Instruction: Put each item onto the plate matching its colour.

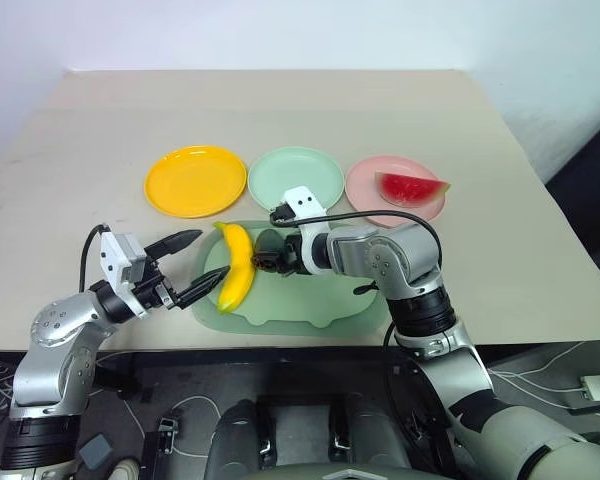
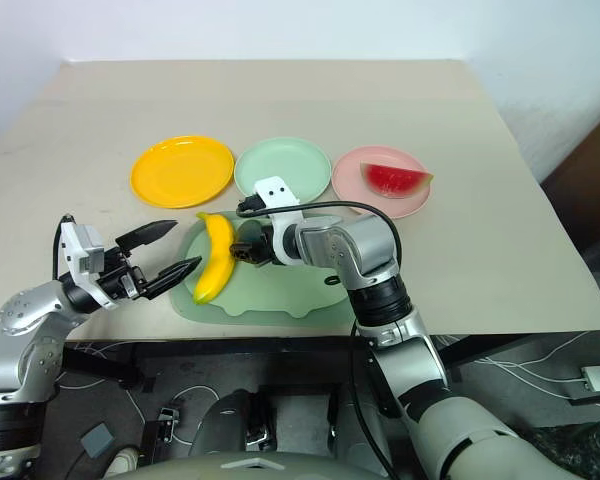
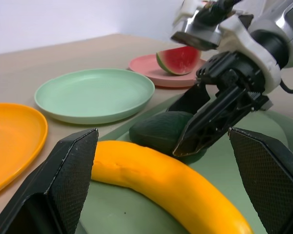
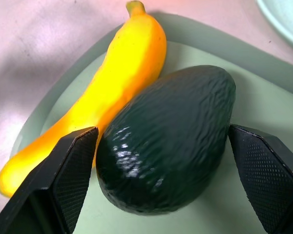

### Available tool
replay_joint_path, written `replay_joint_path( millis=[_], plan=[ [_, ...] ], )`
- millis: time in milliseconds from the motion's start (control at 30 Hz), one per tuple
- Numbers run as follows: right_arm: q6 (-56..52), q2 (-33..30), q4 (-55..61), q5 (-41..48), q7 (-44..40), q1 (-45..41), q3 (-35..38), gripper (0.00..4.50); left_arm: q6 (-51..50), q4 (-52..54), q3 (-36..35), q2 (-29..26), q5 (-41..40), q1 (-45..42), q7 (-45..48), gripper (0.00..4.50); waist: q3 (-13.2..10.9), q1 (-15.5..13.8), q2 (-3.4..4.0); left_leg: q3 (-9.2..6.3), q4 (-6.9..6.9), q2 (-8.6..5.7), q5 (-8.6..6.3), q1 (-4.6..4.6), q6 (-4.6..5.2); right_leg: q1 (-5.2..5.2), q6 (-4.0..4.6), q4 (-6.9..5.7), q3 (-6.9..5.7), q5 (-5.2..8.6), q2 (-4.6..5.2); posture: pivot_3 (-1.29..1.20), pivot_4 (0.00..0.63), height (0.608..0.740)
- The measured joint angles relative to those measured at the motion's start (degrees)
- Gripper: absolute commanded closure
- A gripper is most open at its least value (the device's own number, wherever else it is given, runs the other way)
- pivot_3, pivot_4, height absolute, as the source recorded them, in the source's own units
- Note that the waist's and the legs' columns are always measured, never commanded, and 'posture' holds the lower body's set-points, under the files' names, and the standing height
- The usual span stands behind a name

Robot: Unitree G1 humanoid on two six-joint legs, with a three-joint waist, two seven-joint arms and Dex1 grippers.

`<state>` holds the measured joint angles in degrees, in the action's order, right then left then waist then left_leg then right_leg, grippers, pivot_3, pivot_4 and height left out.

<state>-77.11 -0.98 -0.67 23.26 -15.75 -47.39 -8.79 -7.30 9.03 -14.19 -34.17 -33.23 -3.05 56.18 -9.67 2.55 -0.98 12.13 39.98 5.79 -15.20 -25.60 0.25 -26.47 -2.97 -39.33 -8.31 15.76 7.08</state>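
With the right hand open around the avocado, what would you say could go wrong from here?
1. The avocado lies against the banana on the tray; the right hand, closing, may nudge the banana or pinch it too.
2. The avocado's rounded skin could squirt out of the fingers.
3. The open left hand flanks the banana right next to the right hand, so the two might collide.

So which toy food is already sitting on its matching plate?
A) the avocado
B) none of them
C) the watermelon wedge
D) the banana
C: the watermelon wedge lies on the pink plate, while the banana and avocado lie on the green tray.
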Motion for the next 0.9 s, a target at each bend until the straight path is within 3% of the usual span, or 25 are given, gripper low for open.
replay_joint_path(
  millis=[200,300,400,567,700,900],
  plan=[
    [-0.37,0.13,-1.94,-0.66,0.15,-0.83,0.03,0.04,-1.18,1.77,0.11,0.01,0.0,-0.03,-1.48,0.0,0.0,0.03,0.0,0.0,0.0,0.0,0.0,0.0,0.0,-0.01,0.0,0.0,0.0,0.0,0.0,0.0,0.15,0.695],
    [-0.06,0.15,-1.94,-0.77,0.1,-0.89,0.01,0.61,-2.15,3.51,0.31,0.01,0.0,-0.16,-2.28,0.0,0.0,0.02,0.0,0.0,0.0,0.0,0.0,0.0,0.0,-0.01,0.0,0.0,0.0,0.0,0.0,0.0,0.15,0.695],
    [0.09,-0.09,-1.94,-1.12,-0.02,-0.9,-0.02,1.5,-2.63,3.56,0.46,0.01,0.0,-0.54,-2.79,0.0,0.0,0.02,0.0,0.0,0.0,0.0,0.0,0.0,0.0,-0.01,0.0,0.0,0.0,0.0,0.0,0.0,0.15,0.695],
    [-0.05,-1.49,-1.65,-1.05,-0.94,-1.1,0.1,1.5,-3.54,3.56,0.49,0.01,0.0,-1.46,-3.31,0.0,0.0,0.0,0.0,0.0,0.0,0.0,0.0,-0.01,0.0,-0.01,0.0,0.0,0.0,0.0,0.0,0.0,0.15,0.695],
    [0.26,-6.06,1.08,-0.37,-3.16,-2.67,1.72,1.5,-3.62,3.56,0.48,0.01,-0.01,-1.68,-3.4,0.0,0.0,-0.03,0.0,-0.01,0.0,0.0,0.0,-0.03,0.0,-0.03,0.0,0.01,0.0,0.0,0.01,0.0,0.15,0.695],
    [9.92,-9.07,-0.96,-0.54,-5.93,-6.82,7.08,1.5,-3.32,3.51,0.0,0.01,-0.01,-0.99,-2.79,0.0,0.0,0.23,0.01,0.04,-0.04,0.01,0.0,0.01,-0.01,-0.04,0.0,0.0,0.01,0.0,-0.03,0.0,0.15,0.695]
  ],
)
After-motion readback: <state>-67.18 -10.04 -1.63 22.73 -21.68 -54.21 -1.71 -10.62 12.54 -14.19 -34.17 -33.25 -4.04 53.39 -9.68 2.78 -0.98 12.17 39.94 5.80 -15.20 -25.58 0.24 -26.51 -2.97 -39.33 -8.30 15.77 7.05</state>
